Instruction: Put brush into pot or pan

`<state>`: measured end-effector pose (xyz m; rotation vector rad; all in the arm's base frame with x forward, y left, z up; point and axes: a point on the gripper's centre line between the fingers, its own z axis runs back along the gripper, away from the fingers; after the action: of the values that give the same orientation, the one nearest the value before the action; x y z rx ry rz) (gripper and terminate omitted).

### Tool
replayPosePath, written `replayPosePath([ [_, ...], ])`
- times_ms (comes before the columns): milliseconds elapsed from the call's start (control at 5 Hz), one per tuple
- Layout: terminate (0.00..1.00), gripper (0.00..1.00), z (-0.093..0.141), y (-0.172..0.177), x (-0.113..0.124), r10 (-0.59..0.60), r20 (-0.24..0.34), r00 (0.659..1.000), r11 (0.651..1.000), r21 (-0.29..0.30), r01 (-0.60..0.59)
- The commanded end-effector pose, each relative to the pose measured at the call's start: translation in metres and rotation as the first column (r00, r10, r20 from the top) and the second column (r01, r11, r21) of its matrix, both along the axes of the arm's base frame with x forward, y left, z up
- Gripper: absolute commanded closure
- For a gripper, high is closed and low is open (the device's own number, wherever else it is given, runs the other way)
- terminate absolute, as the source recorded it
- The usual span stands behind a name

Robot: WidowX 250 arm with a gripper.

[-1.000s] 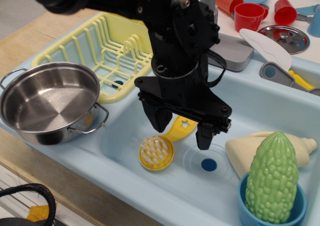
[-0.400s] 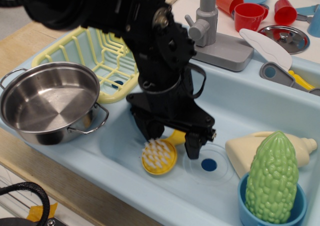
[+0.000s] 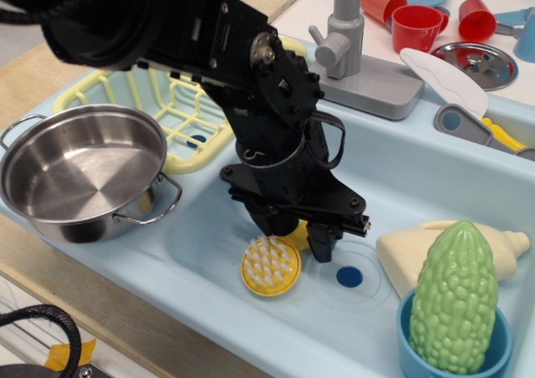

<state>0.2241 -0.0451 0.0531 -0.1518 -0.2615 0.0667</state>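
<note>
The hand (image 3: 294, 234) has dropped and narrowed around the brush (image 3: 272, 263) handle; grip looks nearly made, pot (image 3: 79, 171) next.

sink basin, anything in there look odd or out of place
Mostly the green bumpy vegetable: it stands upright in a small blue cup that it overfills, at the basin's right corner. The yellow brush lies bristles up on the sink floor, under the pincer. Nothing looks spilled or broken.

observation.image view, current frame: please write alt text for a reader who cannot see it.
A black robot hand reaches down into a light blue toy sink, its fingers straddling the handle of a small yellow dish brush lying bristles-up. A shiny, empty steel pot sits at the sink's left edge.
</note>
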Motion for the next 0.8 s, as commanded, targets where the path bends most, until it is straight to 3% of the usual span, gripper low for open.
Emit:
replayPosePath([
  [0, 0.00, 1.00, 0.008, 0.000, -0.002, -0.006, -0.035, 0.999, 0.999, 0.045, 0.007],
  [200, 0.00, 1.00, 0.022, -0.005, 0.003, -0.016, -0.046, 0.999, 0.996, 0.085, 0.020],
  [600, 0.00, 1.00, 0.064, -0.007, 0.016, -0.027, 0.009, 1.000, 0.983, 0.184, 0.024],
])
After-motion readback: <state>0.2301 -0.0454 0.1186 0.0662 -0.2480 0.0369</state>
